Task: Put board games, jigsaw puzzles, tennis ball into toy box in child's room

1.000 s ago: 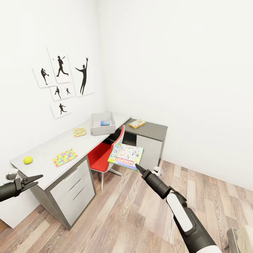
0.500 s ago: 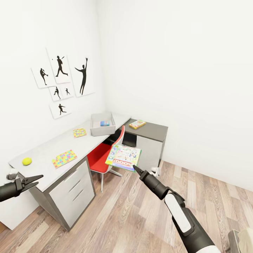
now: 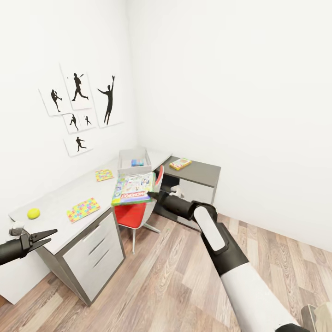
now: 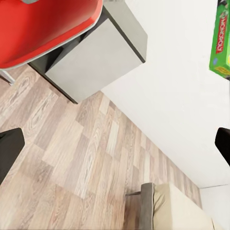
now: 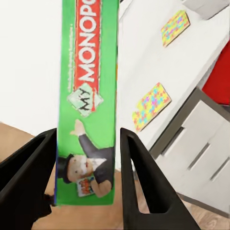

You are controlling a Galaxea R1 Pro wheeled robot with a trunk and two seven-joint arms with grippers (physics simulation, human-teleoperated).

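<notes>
— Looking at the game in my right gripper [image 3: 154,193], what do you see?

— I see a thin flat board game [image 3: 133,188] with a pale cartoon face and a red logo band. In the right wrist view its green edge [image 5: 88,103] carries large white letters and a top-hatted figure.

— Where is it?

— I hold it over the front edge of the table [image 3: 60,203], above the red chair [image 3: 136,213] and just short of the toy box [image 3: 133,161].

— What lies around it?

— On the pale top lie two jigsaw puzzles, one nearer [image 3: 83,209] and one farther [image 3: 104,174], with the tennis ball [image 3: 33,213] at the near end. A blue item [image 3: 137,162] sits inside the toy box. A yellow-green game [image 3: 180,163] rests on the dark cabinet top [image 3: 203,171]. Silhouette posters [image 3: 78,108] hang on the wall, and drawers [image 3: 94,251] sit under the desk.

— What stands in the way?

— The chair back [image 3: 159,176] rises just beside my right wrist.

— And the jaws?

— My right fingers [image 5: 136,177] flank the box edge, closed against it on both sides. My left gripper [image 3: 39,237] hangs spread apart near the desk's near corner, holding nothing; its wrist view shows wood floor [image 4: 81,172] and a bed corner [image 4: 177,211].
</notes>
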